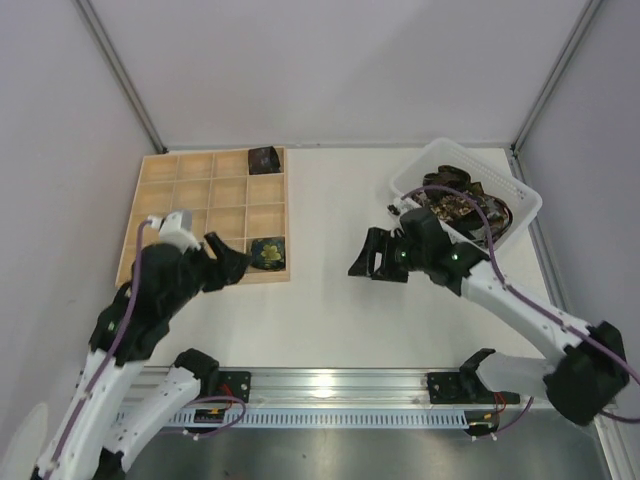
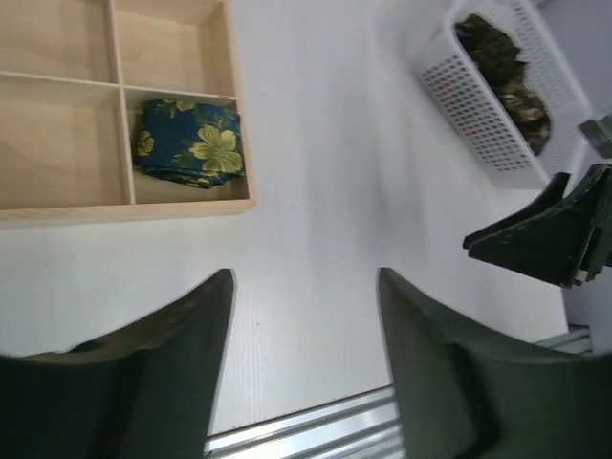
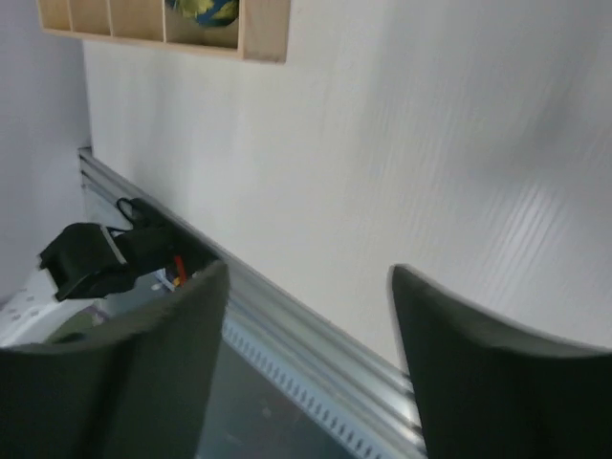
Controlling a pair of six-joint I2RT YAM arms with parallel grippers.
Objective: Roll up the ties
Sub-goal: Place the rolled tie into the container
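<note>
A rolled navy tie with yellow-green flowers (image 1: 268,252) lies in the near right cell of the wooden grid tray (image 1: 160,195); it also shows in the left wrist view (image 2: 189,143) and at the top edge of the right wrist view (image 3: 203,10). A second rolled dark tie (image 1: 263,160) sits in the far right cell. Several unrolled dark ties (image 1: 462,205) lie heaped in the white basket (image 1: 520,190), also seen in the left wrist view (image 2: 502,72). My left gripper (image 1: 232,265) is open and empty just in front of the tray. My right gripper (image 1: 368,258) is open and empty over the table's middle.
The white slotted basket (image 2: 469,105) stands at the back right. An aluminium rail (image 1: 330,385) runs along the near edge of the table. The right gripper shows as a black shape in the left wrist view (image 2: 555,234).
</note>
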